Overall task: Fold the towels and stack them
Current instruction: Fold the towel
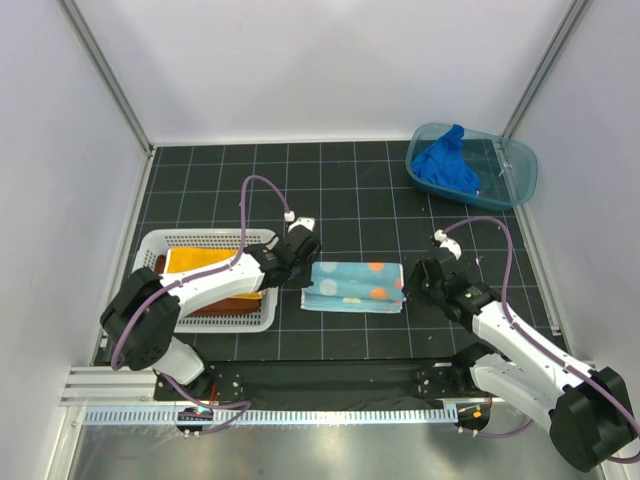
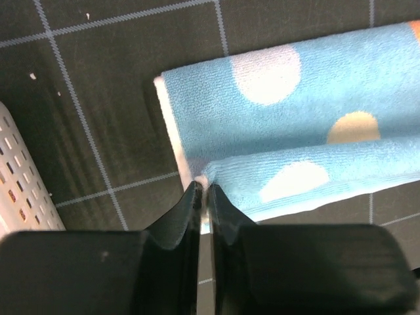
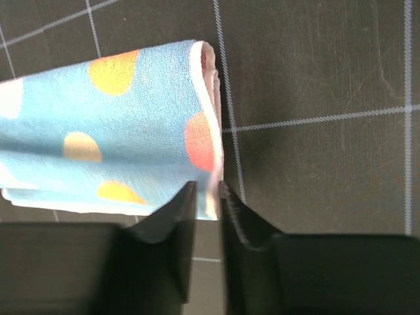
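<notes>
My left claw [image 2: 203,191] is at the spotted towel's [image 1: 355,285] left end, a hairline slit; I cannot tell if the hem is pinched. My right claw [image 3: 207,190] is at the right end, narrowly parted, gripping nothing. Risk: a snagged hem drags the fold open on lift-off. Far right: blue towel [image 1: 445,165] bunched in the tub [image 1: 520,175].

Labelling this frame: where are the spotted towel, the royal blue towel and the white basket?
spotted towel [image 1: 355,286], top view, middle of its folded upper face
royal blue towel [image 1: 447,165], top view, centre of the crumpled heap
white basket [image 1: 200,237], top view, far rim
</notes>
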You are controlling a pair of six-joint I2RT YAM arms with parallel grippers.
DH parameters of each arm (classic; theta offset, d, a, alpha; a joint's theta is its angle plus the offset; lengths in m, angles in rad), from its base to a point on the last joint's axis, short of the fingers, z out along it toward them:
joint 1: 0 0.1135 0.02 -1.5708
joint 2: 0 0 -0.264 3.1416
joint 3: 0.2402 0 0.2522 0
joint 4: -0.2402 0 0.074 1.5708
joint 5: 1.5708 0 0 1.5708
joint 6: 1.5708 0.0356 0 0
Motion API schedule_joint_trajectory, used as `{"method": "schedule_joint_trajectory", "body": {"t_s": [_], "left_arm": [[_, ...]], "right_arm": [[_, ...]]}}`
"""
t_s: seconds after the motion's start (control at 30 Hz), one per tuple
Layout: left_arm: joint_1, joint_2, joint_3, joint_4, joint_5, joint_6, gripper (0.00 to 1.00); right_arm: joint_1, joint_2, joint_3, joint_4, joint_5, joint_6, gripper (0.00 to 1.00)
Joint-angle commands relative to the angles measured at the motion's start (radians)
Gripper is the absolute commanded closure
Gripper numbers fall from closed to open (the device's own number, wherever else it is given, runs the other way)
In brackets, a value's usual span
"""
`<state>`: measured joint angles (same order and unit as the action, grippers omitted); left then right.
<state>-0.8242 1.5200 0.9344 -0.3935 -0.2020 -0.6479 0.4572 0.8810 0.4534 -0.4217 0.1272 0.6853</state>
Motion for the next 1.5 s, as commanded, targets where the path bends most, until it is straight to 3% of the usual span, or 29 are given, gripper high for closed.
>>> {"method": "schedule_joint_trajectory", "body": {"t_s": [0.0,0.07,0.13,0.4,0.57,1.07,1.37,1.47], "left_arm": [[-0.003,-0.027,0.012,-0.037,-0.025,-0.002,0.81],[-0.003,-0.050,0.024,-0.054,-0.025,-0.001,0.77],[-0.001,-0.069,0.044,-0.088,-0.027,-0.001,0.72],[-0.021,-0.133,0.118,-0.156,0.019,-0.013,0.71],[-0.058,-0.023,0.172,-0.147,0.046,-0.047,0.79],[-0.085,0.172,0.046,-0.025,0.056,-0.128,0.88],[-0.089,0.100,0.101,-0.073,0.030,-0.101,0.80],[-0.089,0.065,0.129,-0.099,0.012,-0.091,0.77]], "right_arm": [[0.006,-0.019,0.013,0.012,-0.009,0.008,0.69],[0.005,-0.028,0.028,-0.008,-0.012,0.003,0.61],[0.005,-0.037,0.057,-0.038,-0.014,0.002,0.60],[0.015,-0.033,0.094,-0.025,-0.015,0.011,0.60],[0.044,0.024,0.067,0.032,-0.011,0.049,0.64],[0.057,0.150,-0.065,0.136,0.003,0.135,0.69],[0.057,0.090,0.020,0.025,0.038,0.117,0.69],[0.055,0.064,0.053,-0.018,0.058,0.106,0.63]]}}
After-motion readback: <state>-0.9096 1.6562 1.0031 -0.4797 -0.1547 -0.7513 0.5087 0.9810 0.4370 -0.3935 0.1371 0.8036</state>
